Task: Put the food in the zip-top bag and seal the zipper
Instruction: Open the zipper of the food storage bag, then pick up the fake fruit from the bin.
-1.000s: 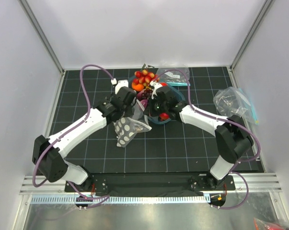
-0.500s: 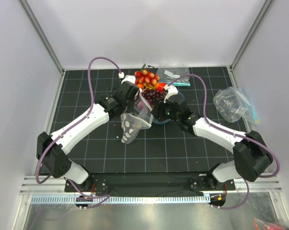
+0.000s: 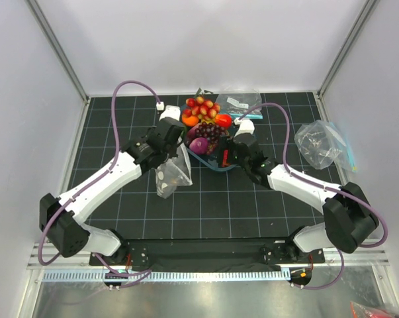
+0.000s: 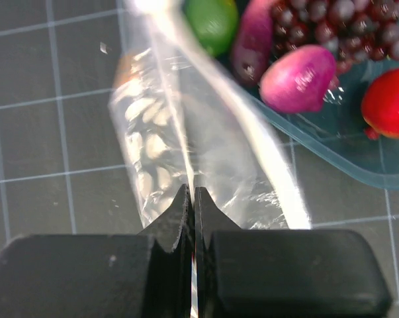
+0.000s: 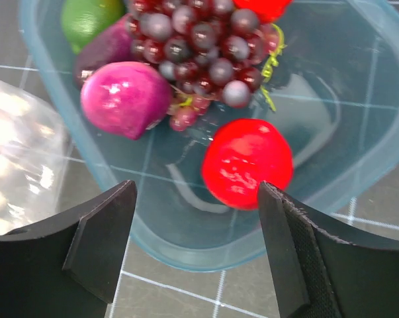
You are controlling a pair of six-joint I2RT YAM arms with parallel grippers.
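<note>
- Right gripper point(image 5: 196, 195) is hanging released, fingers spread wide, nothing between them, poised over the blue tray point(image 5: 186, 255)
- Red tomato point(image 5: 247, 171) is sitting on the tray floor straight ahead of the spread fingers, slightly nearer the right-hand finger; it is round, so no long axis is mattering
- Purple-pink onion point(image 5: 125, 98) and grape bunch point(image 5: 199, 46) are lying farther in, onion toward the left finger, grapes beyond the tomato
- Left gripper point(image 4: 191, 199) is clenched on a thin edge of the dotted zip-top bag point(image 4: 159, 152), holding it up
- In the top view the bag point(image 3: 169, 173) is hanging from the pinch down to the mat, long axis running back toward the arm bases, just beside the tray's left wall
- Whether the bag's mouth is gaping is too blurred to tell
- Judging: food is not yet going in; right arm is nearer the food, and the likely move is dropping onto the tomato, closing, then carrying it left to the bag
- Risk: the mouth may be lying flat, blocking the drop
</note>
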